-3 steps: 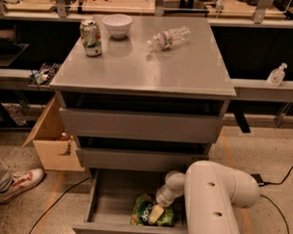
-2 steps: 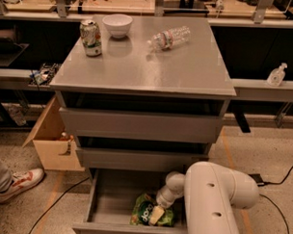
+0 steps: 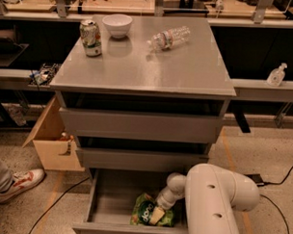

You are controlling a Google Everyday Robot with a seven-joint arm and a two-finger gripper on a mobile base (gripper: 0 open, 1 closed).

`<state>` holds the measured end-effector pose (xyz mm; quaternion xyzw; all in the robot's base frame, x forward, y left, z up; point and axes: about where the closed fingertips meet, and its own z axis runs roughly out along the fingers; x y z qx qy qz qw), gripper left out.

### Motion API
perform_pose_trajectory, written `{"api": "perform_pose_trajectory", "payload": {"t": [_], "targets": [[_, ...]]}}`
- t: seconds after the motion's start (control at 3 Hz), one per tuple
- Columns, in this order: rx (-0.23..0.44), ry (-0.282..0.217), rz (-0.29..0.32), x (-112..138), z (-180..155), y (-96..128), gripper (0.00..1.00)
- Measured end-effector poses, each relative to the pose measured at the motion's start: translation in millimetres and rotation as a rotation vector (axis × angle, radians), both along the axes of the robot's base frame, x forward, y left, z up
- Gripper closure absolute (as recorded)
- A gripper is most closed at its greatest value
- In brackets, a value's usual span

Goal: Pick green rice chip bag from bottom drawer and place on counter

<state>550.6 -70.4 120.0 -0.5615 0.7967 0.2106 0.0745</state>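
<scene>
Camera view: gripper [image 3: 157, 214] on green rice chip bag [image 3: 143, 212] inside bottom drawer [image 3: 101, 199]; grip unclear

The green rice chip bag [image 3: 142, 209] is bright green, with a darker round patch lettered in white. The cream gripper [image 3: 157, 215] sits at the bag's 3 o'clock side, inside the grey bottom drawer [image 3: 110, 202]. The counter [image 3: 153, 71] is brushed grey, and at its 11 o'clock stands a green-and-white can [image 3: 91, 37].

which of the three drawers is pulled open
The bottom drawer, the narrowest: its inside and the top of its front show. The pincer is down in it at the green rice chip bag.
</scene>
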Motion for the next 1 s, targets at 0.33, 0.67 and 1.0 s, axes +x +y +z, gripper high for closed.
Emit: {"api": "perform_pose_trajectory", "payload": {"t": [0.33,0.67,1.0], "targets": [[0.01,0.009,-0.003,-1.8,-1.4,-1.1,0.65],[0.011,0.009,-0.003,-1.8,1.5,-1.1,0.87],[0.011,0.009,-0.003,-1.8,2.0,-1.1,1.0]]}}
